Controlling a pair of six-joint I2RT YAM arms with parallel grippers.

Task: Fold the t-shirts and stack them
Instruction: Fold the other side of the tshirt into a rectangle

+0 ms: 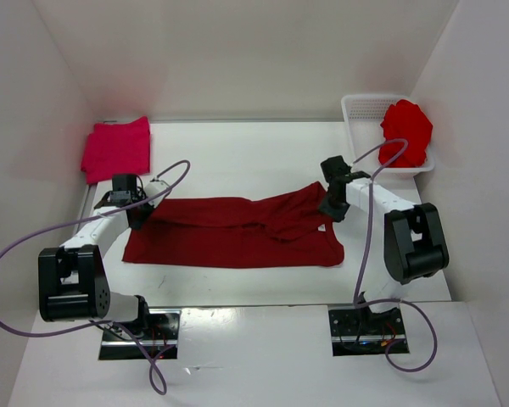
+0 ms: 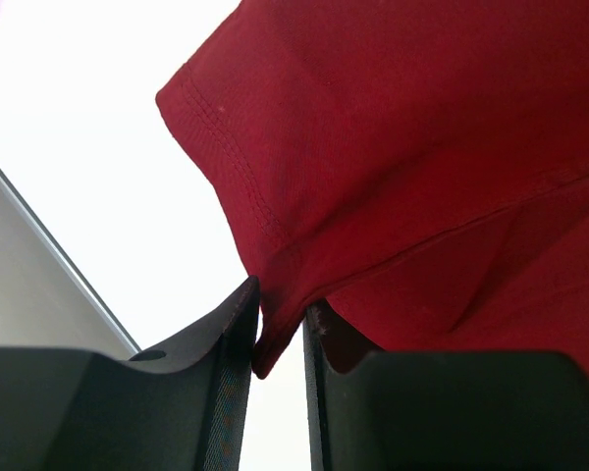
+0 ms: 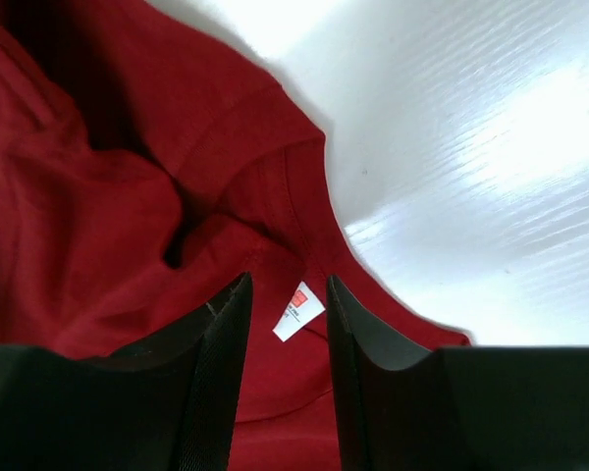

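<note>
A dark maroon t-shirt [image 1: 237, 233] lies spread across the middle of the table, its upper part folded over itself. My left gripper [image 1: 140, 216] is at its upper left corner. In the left wrist view that gripper [image 2: 280, 294] is closed on a hemmed corner of the maroon t-shirt [image 2: 422, 147], pinched between the fingers. My right gripper [image 1: 331, 208] stands at the shirt's upper right. It [image 3: 287, 285] is open just above the cloth [image 3: 79, 216], and the small white tag [image 3: 298, 311] shows between its fingers. A pinkish-crimson t-shirt [image 1: 116, 148] lies folded at the back left.
A white mesh basket [image 1: 360, 110] stands at the back right with a crumpled bright red t-shirt [image 1: 407, 131] in it. White walls close in the table on the left, back and right. Purple cables loop from both arms.
</note>
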